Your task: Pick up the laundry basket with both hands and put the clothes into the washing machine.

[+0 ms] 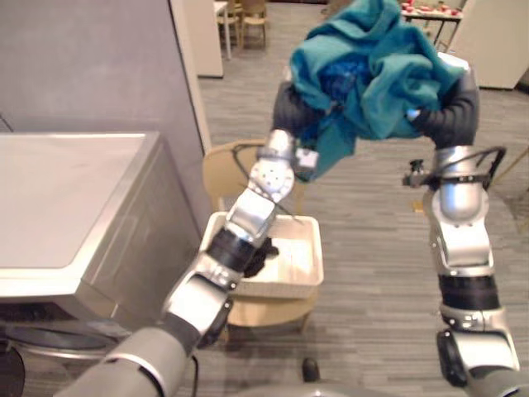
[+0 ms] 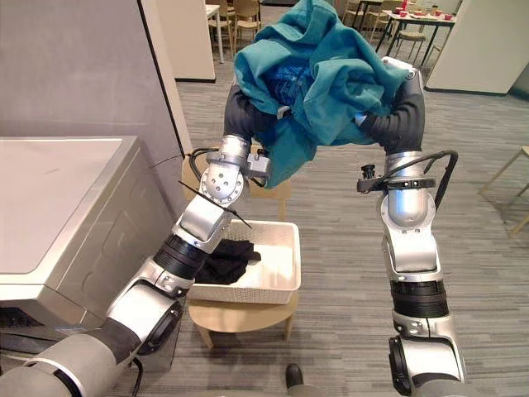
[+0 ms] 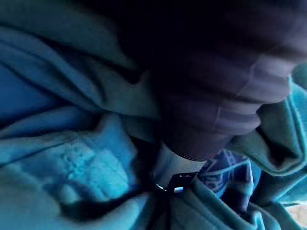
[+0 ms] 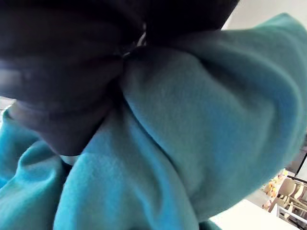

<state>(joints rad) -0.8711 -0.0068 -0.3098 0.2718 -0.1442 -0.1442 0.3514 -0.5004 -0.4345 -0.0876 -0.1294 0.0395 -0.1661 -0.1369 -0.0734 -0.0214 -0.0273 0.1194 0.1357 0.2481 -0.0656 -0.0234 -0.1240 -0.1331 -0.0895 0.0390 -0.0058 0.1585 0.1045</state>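
A bundle of teal clothing [image 1: 372,74] is held up high between both arms, well above the white laundry basket [image 2: 285,265]. My left hand [image 2: 244,116] is buried in the bundle's left side, with its dark cover [image 3: 225,96] against the teal cloth [image 3: 72,158]. My right hand [image 2: 401,116] is sunk into the right side, where the teal cloth [image 4: 192,134] wraps round its cover [image 4: 53,62]. The basket rests on a low wooden stool [image 2: 240,314] and holds a dark garment [image 2: 225,260]. The grey washing machine [image 1: 66,207] stands at the left.
A grey partition wall [image 1: 91,58] rises behind the machine. Wooden chairs [image 1: 248,21] and a table with red items [image 2: 413,16] stand far back. Grey carpet lies open to the right of the stool.
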